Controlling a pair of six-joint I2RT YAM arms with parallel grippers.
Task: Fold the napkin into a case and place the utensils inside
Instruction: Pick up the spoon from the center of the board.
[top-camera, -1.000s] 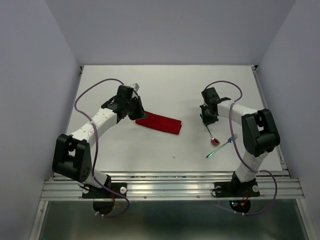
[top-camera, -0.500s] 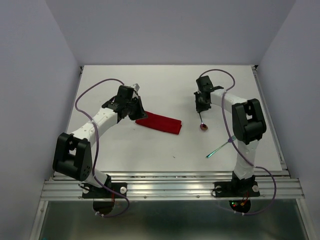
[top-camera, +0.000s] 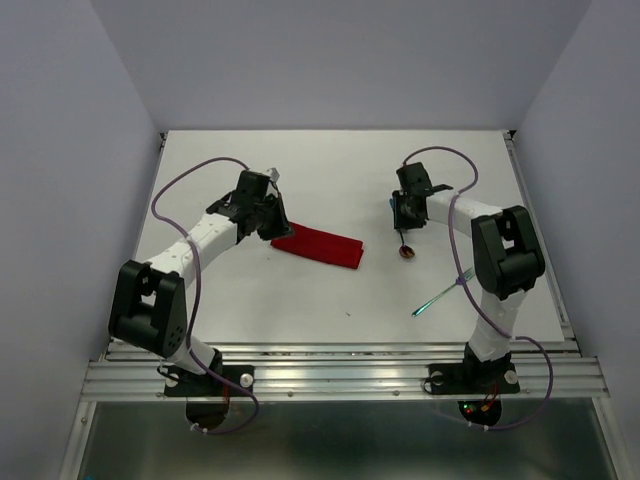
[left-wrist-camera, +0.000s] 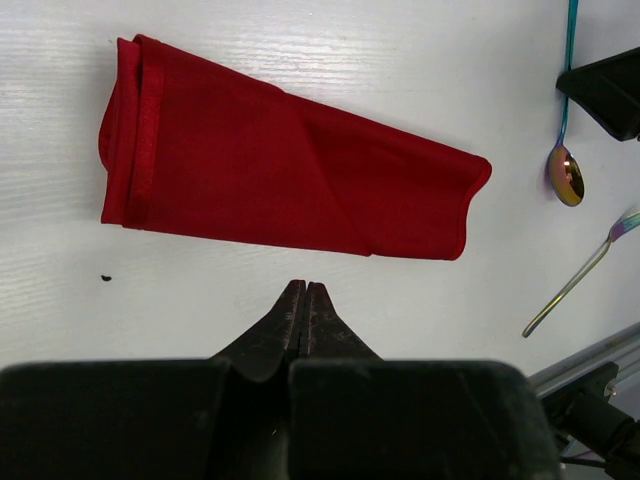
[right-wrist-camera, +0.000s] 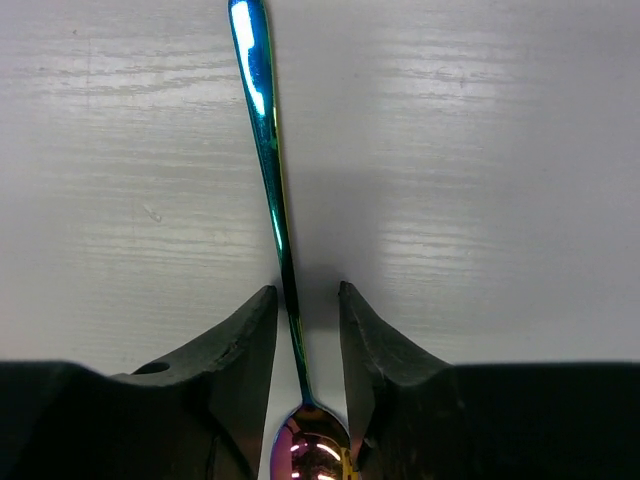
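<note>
Spoon (right-wrist-camera: 270, 190) lies lengthwise between the parted right end effector (right-wrist-camera: 305, 330); left end effector (left-wrist-camera: 303, 300) is pressed together.

Left pincer (left-wrist-camera: 302, 300) closed; right pincer (right-wrist-camera: 305, 330) apparently apart (slightly).

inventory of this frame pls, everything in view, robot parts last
napkin: 1, bright red, folded into a narrow flat rectangle, lying left of centre on the table.
spoon: 1, iridescent teal handle with a shiny pink-red bowl, right of the napkin, its handle between the right gripper's fingers.
fork: 1, teal-green, lying alone on the table near the right arm, nearer the front edge than the spoon.
table: 1, white.
cables: 2, purple, one along each arm.
left gripper: 1, black, closed on nothing, beside the napkin's long edge.
right gripper: 1, black, fingers apart either side of the spoon handle, no visible contact.
</note>
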